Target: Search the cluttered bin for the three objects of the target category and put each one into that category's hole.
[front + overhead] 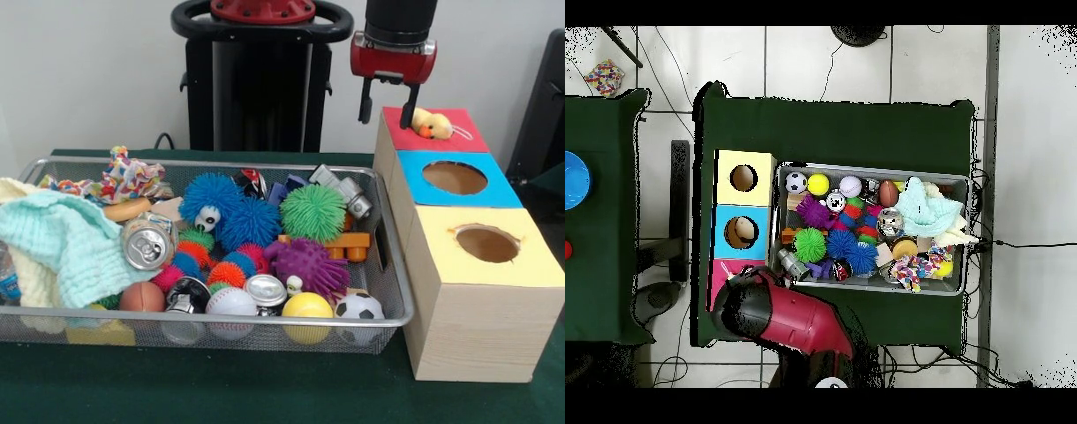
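Red and black robot arm (pixel 790 318) with glossy red wrist housing, black cylindrical link, two black gripper (pixel 387 113) prongs.

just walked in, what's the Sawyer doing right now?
It's sorting toys from the wire bin into the boxes beside it. The gripper hangs open and empty just above the red-topped box, where a small yellow-orange plush toy lies on top, apparently over the hole. The bin holds spiky balls, sports balls, cans and cloths.
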You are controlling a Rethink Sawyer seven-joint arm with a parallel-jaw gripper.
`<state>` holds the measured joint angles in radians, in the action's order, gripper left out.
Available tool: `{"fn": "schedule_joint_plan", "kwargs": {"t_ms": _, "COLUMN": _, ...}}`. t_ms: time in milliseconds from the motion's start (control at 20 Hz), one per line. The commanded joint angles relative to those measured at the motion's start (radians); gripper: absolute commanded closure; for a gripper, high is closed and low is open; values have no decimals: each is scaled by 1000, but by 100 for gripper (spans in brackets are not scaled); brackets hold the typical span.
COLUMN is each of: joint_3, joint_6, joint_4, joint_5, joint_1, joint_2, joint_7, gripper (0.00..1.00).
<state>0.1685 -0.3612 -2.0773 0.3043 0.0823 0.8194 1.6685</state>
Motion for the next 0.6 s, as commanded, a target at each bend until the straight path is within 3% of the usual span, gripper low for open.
{"fn": "schedule_joint_plan", "kwargs": {"t_ms": 50, "joint_3": -22, "joint_6": -158, "joint_4": 45, "joint_5": 4, "joint_1": -45, "joint_2": -25, "joint_7": 175, "gripper": 0}}
{"fn": "schedule_joint_plan", "kwargs": {"t_ms": 250, "joint_3": -89, "joint_6": -194, "joint_4": -4, "joint_5": 56, "joint_1": -88, "joint_2": -6, "joint_7": 178, "gripper": 0}}
{"fn": "schedule_joint_plan", "kwargs": {"t_ms": 600, "joint_3": -133, "joint_6": -192, "joint_4": -70, "joint_5": 97, "joint_1": -112, "joint_2": -1, "joint_7": 175, "gripper": 0}}
